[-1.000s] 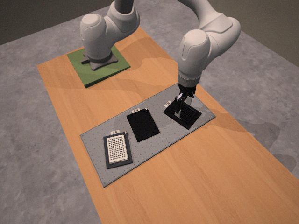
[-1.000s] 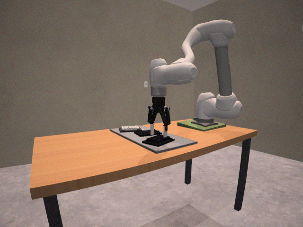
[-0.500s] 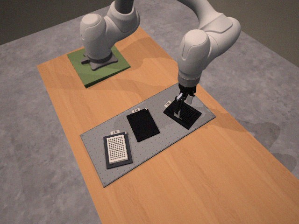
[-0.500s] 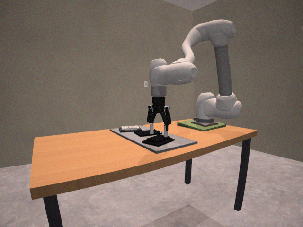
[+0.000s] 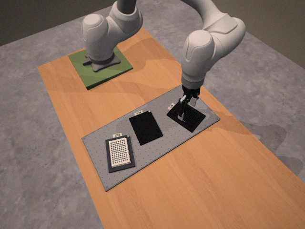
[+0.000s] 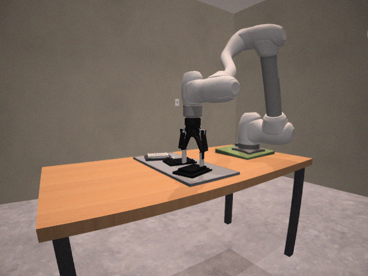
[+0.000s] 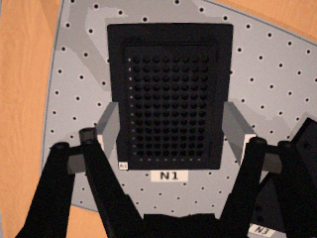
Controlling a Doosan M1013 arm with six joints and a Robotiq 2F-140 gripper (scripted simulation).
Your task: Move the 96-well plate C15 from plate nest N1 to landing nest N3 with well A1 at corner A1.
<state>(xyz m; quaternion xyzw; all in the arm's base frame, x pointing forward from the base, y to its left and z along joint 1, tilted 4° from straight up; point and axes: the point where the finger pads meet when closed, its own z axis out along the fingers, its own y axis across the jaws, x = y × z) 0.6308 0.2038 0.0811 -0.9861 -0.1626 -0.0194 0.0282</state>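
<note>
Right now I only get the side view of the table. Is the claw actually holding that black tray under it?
Observer: No. The wrist camera shows the gripper open, with its pads on either side of the black plate.
Visitor: What's the pale thing further back?
Observer: From above, it's a white plate full of small wells, sitting on a dark holder.
Visitor: And the flat black thing between them?
Observer: A black holder with nothing on it.

Pincer (image 7: 170, 134) open, pointing down
</note>
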